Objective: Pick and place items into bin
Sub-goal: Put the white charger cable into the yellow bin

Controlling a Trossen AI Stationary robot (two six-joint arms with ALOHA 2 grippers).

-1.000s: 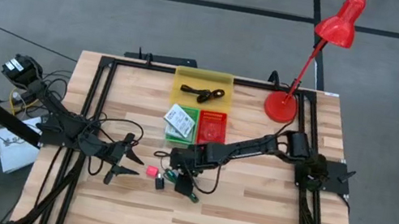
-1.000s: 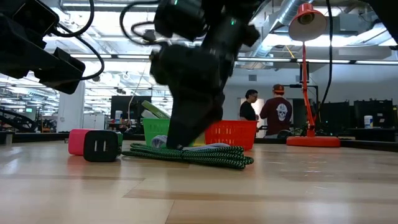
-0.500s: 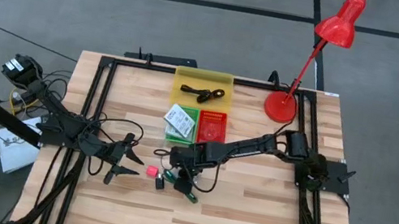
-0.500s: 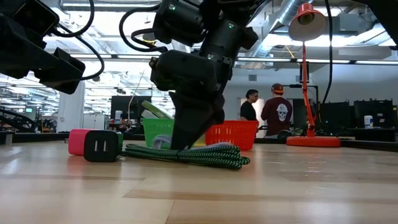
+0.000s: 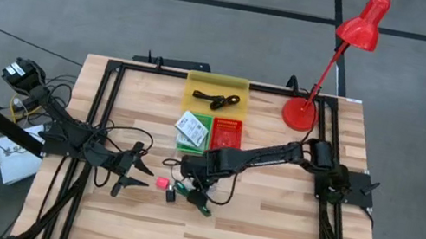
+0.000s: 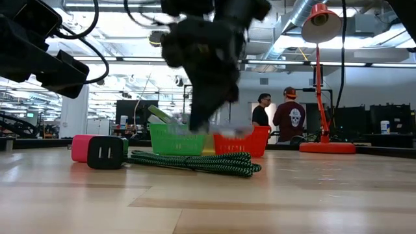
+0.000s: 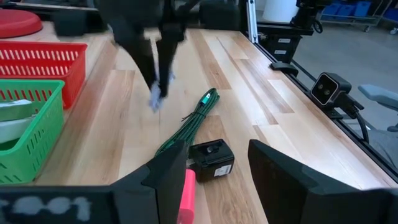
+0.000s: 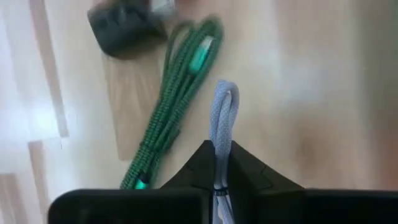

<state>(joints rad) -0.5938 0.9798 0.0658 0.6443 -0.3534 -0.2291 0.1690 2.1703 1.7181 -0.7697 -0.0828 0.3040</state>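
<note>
My right gripper (image 8: 222, 152) is above the middle of the table, shut on a small pale grey braided cord (image 8: 222, 106); it also shows in the high view (image 5: 196, 180). Below it on the wood lie a coiled green cable (image 6: 195, 161), a black charger block (image 6: 107, 153) and a pink piece (image 6: 80, 147). My left gripper (image 7: 217, 155) waits open and low, left of these things, with the pink piece (image 7: 188, 186) just before its fingers. The yellow bin (image 5: 216, 94), green bin (image 5: 192, 131) and red bin (image 5: 226, 135) stand toward the far edge. My right gripper pinches the folded grey cord (image 8: 222, 134) between its two fingers. A doubled loop (image 8: 224, 93) sticks out past the fingertips. The fingers point down from above. The cord (image 7: 155, 99) hangs below them, lifted off the table.
A red desk lamp (image 5: 300, 113) stands at the far right. A black cable lies in the yellow bin, and white packets (image 5: 191, 126) lie in the green bin. A black rail frame (image 5: 99, 117) borders the table. People (image 6: 288, 117) stand far behind.
My right gripper has shut on the grey cord beside the green cable and then gone up, lifting the cord off the table. The green cable, the black block and the pink piece have stayed in place.
</note>
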